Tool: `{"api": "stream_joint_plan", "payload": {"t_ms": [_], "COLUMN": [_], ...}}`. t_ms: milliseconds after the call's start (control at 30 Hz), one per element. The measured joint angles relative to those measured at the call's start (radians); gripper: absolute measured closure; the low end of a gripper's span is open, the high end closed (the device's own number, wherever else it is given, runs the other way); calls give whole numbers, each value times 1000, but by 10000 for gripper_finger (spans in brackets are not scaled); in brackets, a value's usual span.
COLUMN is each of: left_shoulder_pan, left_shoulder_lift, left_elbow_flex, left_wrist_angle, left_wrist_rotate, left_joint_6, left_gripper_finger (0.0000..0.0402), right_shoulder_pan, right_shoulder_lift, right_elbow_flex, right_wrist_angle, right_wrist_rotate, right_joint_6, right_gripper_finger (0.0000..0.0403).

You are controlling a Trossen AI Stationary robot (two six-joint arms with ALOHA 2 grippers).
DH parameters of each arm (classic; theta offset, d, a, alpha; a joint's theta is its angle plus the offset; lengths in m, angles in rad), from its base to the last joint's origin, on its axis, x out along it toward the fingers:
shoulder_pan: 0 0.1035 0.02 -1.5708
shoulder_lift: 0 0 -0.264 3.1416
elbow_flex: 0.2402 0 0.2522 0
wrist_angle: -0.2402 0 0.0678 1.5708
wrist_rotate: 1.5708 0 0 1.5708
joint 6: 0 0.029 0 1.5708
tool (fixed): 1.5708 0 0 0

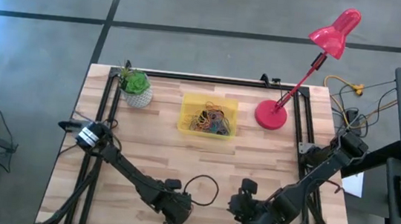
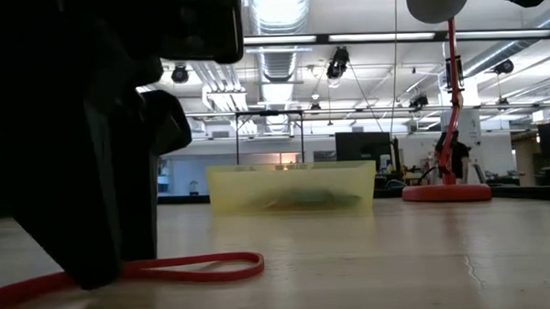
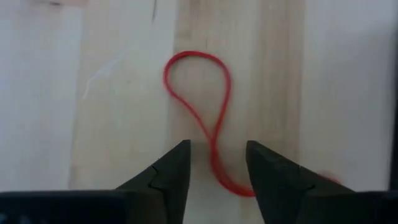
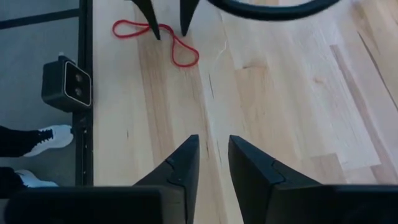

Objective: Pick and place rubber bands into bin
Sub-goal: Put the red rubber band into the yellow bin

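The left gripper (image 3: 216,180) is low at the near edge of the worktop (image 1: 254,170), and its two dark tips stand apart, one on each side of a red rubber band (image 3: 199,106). The band lies flat on the wood, twisted like a figure eight, and nothing is pinching it yet. So this looks like the pick-up step. Next, the tips need to close on the thin band and lift it. That is tricky, because the band is flat and floppy and could slip out.

The bin (image 1: 208,115) sits far away, near the back of the worktop, between the plant pot (image 1: 136,88) and the red lamp (image 1: 292,92). It already has a heap of rubber bands (image 1: 211,120) inside.

The right gripper (image 4: 211,165) waits just beside the left one, with a narrow gap between its tips and nothing in it. A thin black cable loop (image 1: 201,190) lies close to the left gripper on the way to the bin, and could snag.

A person's shoes (image 4: 37,140) show on the floor beyond the worktop edge.
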Motion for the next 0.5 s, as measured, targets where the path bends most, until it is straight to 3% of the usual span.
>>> {"api": "stream_joint_plan", "payload": {"t_ms": [233,500], "left_shoulder_pan": [13,21], "left_shoulder_lift": [1,23], "left_elbow_flex": [0,-3], "left_wrist_angle": [-18,-22], "left_wrist_rotate": [-2,12], "left_joint_6": [-16,-80], "left_gripper_finger": [241,273], "right_shoulder_pan": [0,0], "right_shoulder_lift": [0,0], "right_elbow_flex": [-5,-9], "right_wrist_angle": [1,0], "right_wrist_rotate": [0,-1], "right_joint_6": [2,2], "right_gripper_finger": [333,328]}}
